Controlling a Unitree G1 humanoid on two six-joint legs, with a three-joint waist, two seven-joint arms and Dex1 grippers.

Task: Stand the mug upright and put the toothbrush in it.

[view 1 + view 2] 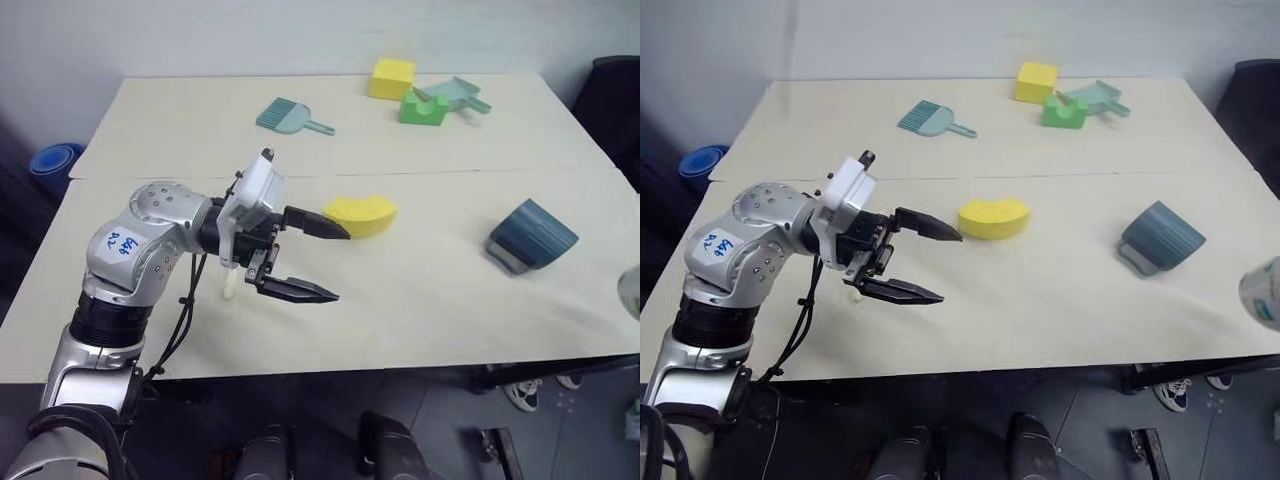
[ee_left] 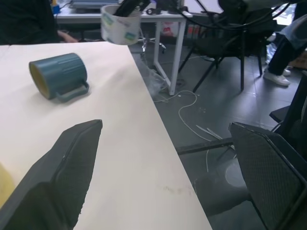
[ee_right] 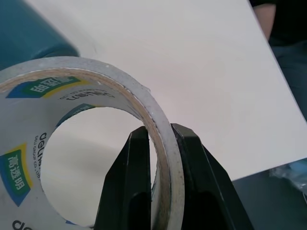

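Note:
The dark teal mug (image 1: 533, 235) lies on its side near the table's right edge, and its yellowish inside shows in the left wrist view (image 2: 37, 79). My left gripper (image 1: 342, 266) hovers over the table's front middle, open and empty, pointing right toward the mug and well short of it. A cream end of the toothbrush (image 1: 231, 286) pokes out below that hand; the rest is hidden behind it. My right gripper (image 3: 160, 129) is shut on the wall of a white tape roll (image 3: 86, 86), held at the far right above the table.
A yellow half-ring block (image 1: 360, 214) lies just beyond the left gripper's upper finger. At the back stand a yellow cube (image 1: 391, 78), a green block (image 1: 422, 107), a light-teal dustpan (image 1: 460, 95) and a teal hand brush (image 1: 290, 117). The table's right edge (image 2: 158, 120) drops to floor with chairs.

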